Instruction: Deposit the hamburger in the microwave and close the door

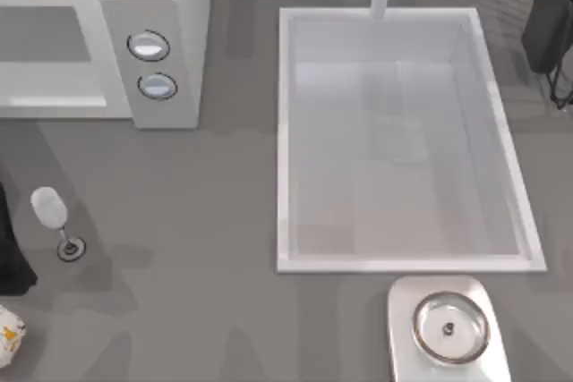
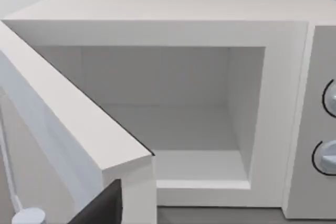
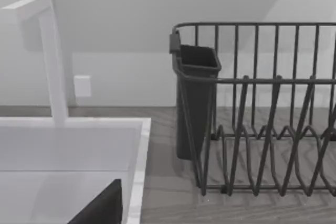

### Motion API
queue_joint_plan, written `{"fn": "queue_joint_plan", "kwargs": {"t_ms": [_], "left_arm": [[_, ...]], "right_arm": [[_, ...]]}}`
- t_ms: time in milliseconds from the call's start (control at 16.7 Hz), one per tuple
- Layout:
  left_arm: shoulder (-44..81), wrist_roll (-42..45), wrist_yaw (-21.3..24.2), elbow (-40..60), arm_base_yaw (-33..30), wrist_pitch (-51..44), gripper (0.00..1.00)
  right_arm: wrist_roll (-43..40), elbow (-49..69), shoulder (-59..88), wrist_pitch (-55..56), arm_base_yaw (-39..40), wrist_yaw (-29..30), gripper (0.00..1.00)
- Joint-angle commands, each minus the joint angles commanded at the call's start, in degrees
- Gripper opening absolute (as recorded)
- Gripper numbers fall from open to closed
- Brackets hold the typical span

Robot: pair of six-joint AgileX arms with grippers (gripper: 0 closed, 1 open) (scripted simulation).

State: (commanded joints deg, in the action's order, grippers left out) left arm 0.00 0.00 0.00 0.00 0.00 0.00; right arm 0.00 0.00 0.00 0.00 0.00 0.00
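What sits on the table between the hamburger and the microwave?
In the top view, a clear wine glass stands between the hamburger at the left edge and the microwave; otherwise bare grey table.

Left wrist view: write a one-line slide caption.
Microwave with its door swung open, cavity bare, two dials at the side.

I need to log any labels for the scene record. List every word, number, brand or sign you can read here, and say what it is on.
None can be read.
microwave: its panel and two dials bear no print.
door: plain.
hamburger: orange and yellow patches, no letters.
wine glass, sink, dish rack: unmarked.
wall plate: blank.
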Motion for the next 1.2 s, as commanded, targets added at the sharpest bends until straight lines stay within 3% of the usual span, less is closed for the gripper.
{"fn": "queue_joint_plan", "kwargs": {"t_ms": [240, 420, 1200], "left_arm": [[1.97, 0.93, 0.08, 1.57, 0.08, -1.75, 1.00], [9.38, 3.54, 0.11, 6.48, 0.64, -8.14, 1.00], [69.42, 19.46, 0.02, 38.64, 4.67, -48.81, 1.00]], "right_arm": [[0.00, 0.00, 0.00, 0.00, 0.00, 0.00, 1.00], [0.00, 0.00, 0.00, 0.00, 0.00, 0.00, 1.00], [0.00, 0.00, 0.00, 0.00, 0.00, 0.00, 1.00]]}}
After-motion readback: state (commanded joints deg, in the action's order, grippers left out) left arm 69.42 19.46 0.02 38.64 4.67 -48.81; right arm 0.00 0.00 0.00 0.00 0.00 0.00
